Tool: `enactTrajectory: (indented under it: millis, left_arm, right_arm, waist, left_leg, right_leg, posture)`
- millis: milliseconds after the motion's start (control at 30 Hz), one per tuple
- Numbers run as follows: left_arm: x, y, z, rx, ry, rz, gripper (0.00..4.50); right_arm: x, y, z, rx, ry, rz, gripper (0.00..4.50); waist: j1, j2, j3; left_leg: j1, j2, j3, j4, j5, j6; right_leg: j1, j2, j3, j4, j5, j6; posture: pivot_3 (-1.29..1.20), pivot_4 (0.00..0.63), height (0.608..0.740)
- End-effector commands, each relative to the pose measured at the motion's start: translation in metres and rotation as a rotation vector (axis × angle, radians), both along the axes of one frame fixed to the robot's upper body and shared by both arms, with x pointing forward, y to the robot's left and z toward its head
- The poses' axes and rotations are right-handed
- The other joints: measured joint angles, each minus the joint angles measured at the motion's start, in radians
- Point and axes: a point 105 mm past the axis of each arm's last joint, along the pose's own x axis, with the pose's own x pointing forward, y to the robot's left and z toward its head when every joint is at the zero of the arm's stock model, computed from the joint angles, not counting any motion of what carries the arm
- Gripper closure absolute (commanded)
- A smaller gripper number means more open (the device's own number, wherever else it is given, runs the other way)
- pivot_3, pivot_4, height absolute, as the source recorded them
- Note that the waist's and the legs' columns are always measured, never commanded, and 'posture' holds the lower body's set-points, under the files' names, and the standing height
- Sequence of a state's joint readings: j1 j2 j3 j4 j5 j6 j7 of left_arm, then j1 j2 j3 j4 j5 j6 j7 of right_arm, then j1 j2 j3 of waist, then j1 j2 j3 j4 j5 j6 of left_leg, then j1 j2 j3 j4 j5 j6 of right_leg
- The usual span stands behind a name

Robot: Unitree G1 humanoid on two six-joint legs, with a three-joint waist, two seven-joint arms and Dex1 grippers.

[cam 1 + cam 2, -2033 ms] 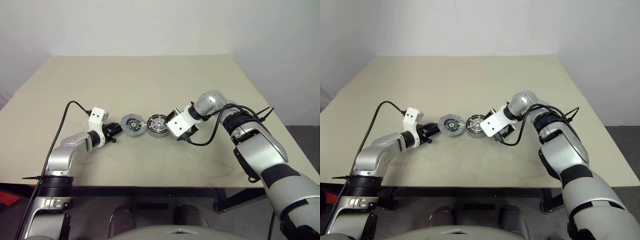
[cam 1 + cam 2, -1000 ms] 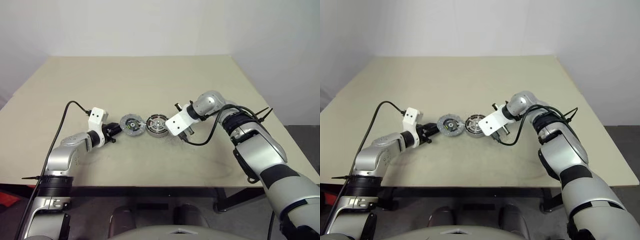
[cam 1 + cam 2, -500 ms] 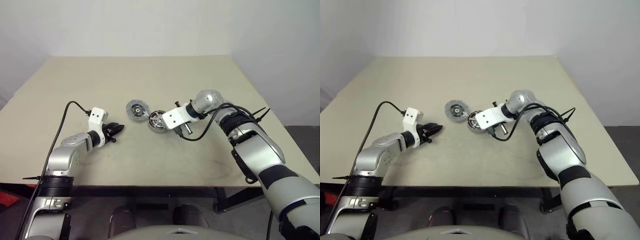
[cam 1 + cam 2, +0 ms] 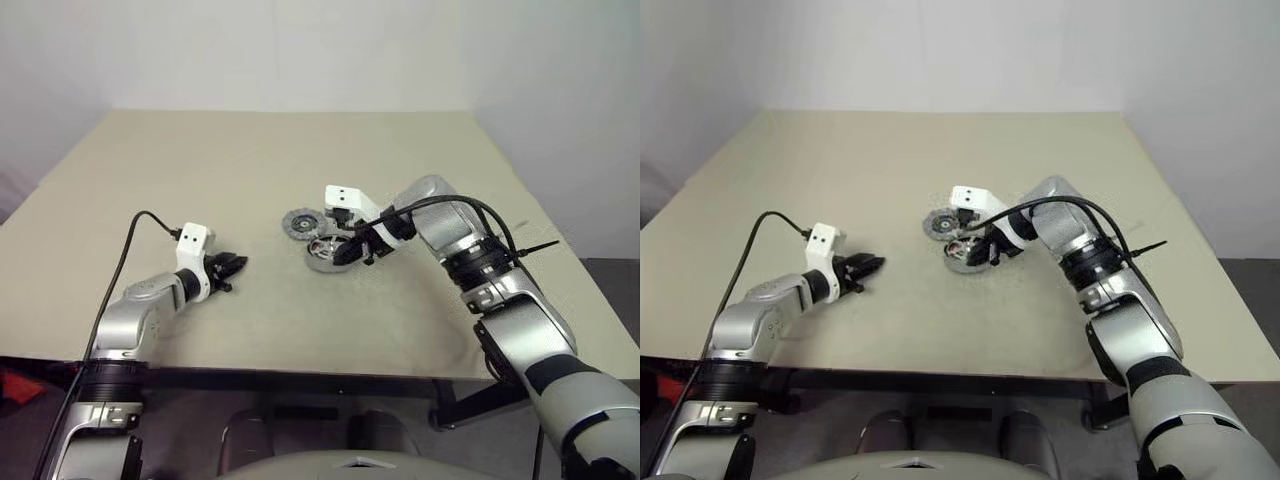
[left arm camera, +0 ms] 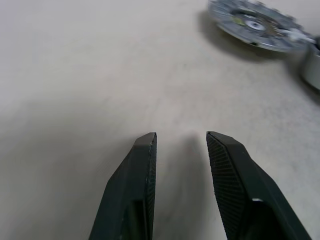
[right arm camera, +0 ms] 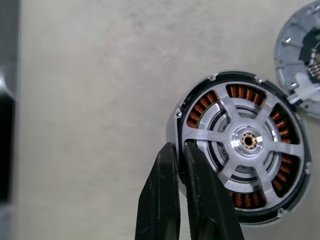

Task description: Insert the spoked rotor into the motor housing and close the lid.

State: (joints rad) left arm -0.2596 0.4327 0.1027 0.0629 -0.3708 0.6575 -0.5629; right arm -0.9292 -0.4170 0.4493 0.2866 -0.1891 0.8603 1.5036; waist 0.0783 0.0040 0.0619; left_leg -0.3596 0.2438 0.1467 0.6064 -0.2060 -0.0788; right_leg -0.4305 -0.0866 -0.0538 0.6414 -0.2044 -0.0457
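Rotor (image 6: 248,140), spoked, sits inside the motor housing (image 6: 188,109) mid-table. Well left of the housing, the left gripper (image 4: 237,265) hovers, fingers apart and empty. Just left-behind lies the lid (image 4: 299,224); the right gripper (image 6: 181,150) pinches the housing's rim.

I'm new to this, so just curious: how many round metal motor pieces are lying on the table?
2. The motor housing, with the spoked rotor sitting in it, is pinched at its rim by the right gripper. The lid lies right beside it. Nothing seems hidden.
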Motion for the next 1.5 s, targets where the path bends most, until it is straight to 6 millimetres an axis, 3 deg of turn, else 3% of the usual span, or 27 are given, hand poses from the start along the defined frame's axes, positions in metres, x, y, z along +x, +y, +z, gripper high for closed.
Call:
enactTrajectory:
  millis: [33,300,767,900,1100,1133,1200,1300,1367,1500]
  left_arm:
    - [0.002,0.002,0.017,0.007,-0.070,-0.001,2.81]
    - [0.000,0.004,0.020,0.015,-0.073,0.004,2.81]
    - [-0.004,0.009,0.021,0.030,-0.071,0.019,2.81]
    - [-0.004,0.009,0.022,0.033,-0.073,0.021,2.81]
    - [-0.003,0.011,0.022,0.035,-0.075,0.024,2.81]
    - [-0.003,0.011,0.023,0.035,-0.075,0.025,2.81]
    - [-0.003,0.012,0.022,0.035,-0.074,0.027,2.81]
    - [-0.003,0.013,0.022,0.034,-0.073,0.027,2.81]
    - [-0.002,0.012,0.022,0.033,-0.074,0.027,2.81]
    - [0.001,0.011,0.022,0.028,-0.077,0.024,2.81]
  right_arm:
    - [-0.018,0.013,0.013,0.026,0.091,-0.074,4.47]
    - [-0.015,0.055,0.009,0.044,0.198,-0.327,4.47]
    - [-0.012,0.111,0.017,0.116,0.243,-0.425,4.47]
    - [-0.009,0.119,0.012,0.112,0.221,-0.444,3.36]
    - [-0.004,0.124,0.016,0.138,0.175,-0.446,1.35]
    - [-0.003,0.125,0.018,0.150,0.169,-0.435,1.06]
    - [-0.003,0.126,0.031,0.212,0.123,-0.359,1.06]
    - [-0.015,0.128,0.064,0.370,0.056,-0.111,1.06]
    - [-0.020,0.120,0.083,0.457,-0.070,0.086,1.06]
    - [-0.003,0.082,0.075,0.338,-0.430,0.371,1.06]
  waist:
    - [0.004,0.000,0.000]
    - [0.002,0.000,0.000]
    - [-0.010,0.000,0.000]
    - [-0.008,0.000,0.000]
    - [0.002,0.000,0.000]
    - [0.003,0.000,0.000]
    - [0.004,0.000,0.000]
    - [0.015,0.000,0.000]
    - [0.020,0.000,0.000]
    - [0.024,-0.002,-0.001]
  left_leg:
    - [0.001,0.000,0.000,-0.001,0.000,-0.001]
    - [0.012,0.000,0.000,-0.010,0.006,-0.010]
    - [0.022,0.010,0.000,-0.014,0.010,-0.018]
    - [0.023,0.009,0.000,-0.018,0.011,-0.021]
    - [0.023,0.008,0.000,-0.028,0.016,-0.028]
    - [0.023,0.008,0.000,-0.028,0.016,-0.028]
    - [0.022,0.008,0.000,-0.028,0.016,-0.028]
    - [0.022,0.008,0.000,-0.029,0.015,-0.028]
    - [0.022,0.008,0.000,-0.029,0.015,-0.028]
    - [0.020,0.008,0.000,-0.028,0.015,-0.027]
  right_leg:
    - [0.001,0.000,0.000,0.000,0.000,0.000]
    - [0.007,0.002,0.002,0.000,0.000,0.001]
    - [0.008,0.012,0.003,0.000,-0.002,0.004]
    - [0.008,0.012,0.003,0.000,-0.002,0.004]
    - [0.007,0.012,0.002,-0.004,0.000,-0.002]
    - [0.007,0.012,0.002,-0.005,0.000,-0.002]
    - [0.007,0.012,0.002,-0.006,0.000,-0.002]
    - [0.007,0.012,0.002,-0.006,0.000,-0.002]
    - [0.008,0.012,0.002,-0.006,0.000,-0.002]
    - [0.008,0.012,0.001,-0.006,0.000,-0.002]
  posture:
    - [0.00,0.000,0.740]
    - [0.00,0.000,0.740]
    - [0.00,0.000,0.740]
    - [0.00,0.000,0.740]
    - [0.00,0.000,0.740]
    - [0.00,0.000,0.740]
    - [0.00,0.000,0.740]
    - [0.00,0.000,0.740]
    - [0.00,0.000,0.740]
    - [0.00,0.000,0.740]
